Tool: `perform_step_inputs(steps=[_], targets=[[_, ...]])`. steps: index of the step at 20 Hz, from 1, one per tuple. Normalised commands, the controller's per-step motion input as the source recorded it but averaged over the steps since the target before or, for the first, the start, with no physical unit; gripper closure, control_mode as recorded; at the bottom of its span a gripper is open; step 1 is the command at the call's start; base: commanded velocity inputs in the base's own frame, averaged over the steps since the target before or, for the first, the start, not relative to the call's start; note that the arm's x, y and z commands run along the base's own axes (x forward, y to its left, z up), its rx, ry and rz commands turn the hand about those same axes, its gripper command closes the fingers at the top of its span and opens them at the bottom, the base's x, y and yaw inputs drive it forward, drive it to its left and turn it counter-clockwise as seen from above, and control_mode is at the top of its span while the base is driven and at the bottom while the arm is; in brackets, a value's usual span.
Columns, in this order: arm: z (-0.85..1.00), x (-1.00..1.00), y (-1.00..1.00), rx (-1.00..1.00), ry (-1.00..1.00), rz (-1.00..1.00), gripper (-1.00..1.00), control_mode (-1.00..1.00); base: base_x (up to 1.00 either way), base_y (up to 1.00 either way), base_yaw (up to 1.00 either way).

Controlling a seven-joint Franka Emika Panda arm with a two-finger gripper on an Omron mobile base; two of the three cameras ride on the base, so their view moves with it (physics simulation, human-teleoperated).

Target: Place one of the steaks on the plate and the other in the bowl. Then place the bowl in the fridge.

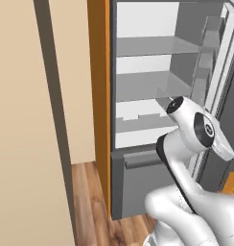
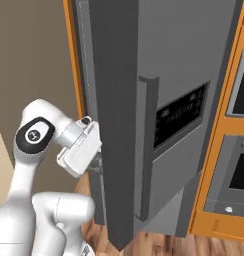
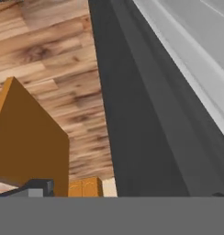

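White arm (image 1: pixel 186 144) foremost; fridge (image 1: pixel 152 96) open, gripper (image 2: pixel 97 165) perhaps at door edge

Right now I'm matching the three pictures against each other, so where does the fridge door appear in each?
Left base view: the fridge door stands swung open at the right edge, beside the pale shelves.
Right base view: it runs down the centre, edge-on.
Hand view: dark slab across the middle.
Shared landmark: the wooden floor.

Arm (image 1: pixel 186 187): glossy white, rounded tubular links with a black seam strip along one segment. Joint cap (image 2: pixel 34 134): black disc ringed in grey, small white emblem at centre. Hand housing (image 2: pixel 80 150): white, boxy, flat-faced.
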Motion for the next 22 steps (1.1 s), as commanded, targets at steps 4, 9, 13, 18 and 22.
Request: perform_step_inputs(steps=[4, 9, 13, 18, 22], targets=[[0.00, -0.36, -1.00, -0.03, 0.00, 0.00, -1.00, -1.00, 0.00, 0.00, 0.00], [0.00, -0.84, -0.32, -0.10, 0.00, -0.05, -1.00, -1.00, 0.00, 0.00, 0.00], [0.04, -1.00, 0.59, -0.22, -0.02, 0.00, -1.00, -1.00, 0.00, 0.00, 0.00], [0.01, -0.68, 0.99, -0.19, -0.13, 0.00, -1.00, -1.00, 0.00, 0.00, 0.00], [-0.36, 0.12, 0.81, 0.09, -0.27, -0.26, -1.00, -1.00, 0.00, 0.00, 0.00]])
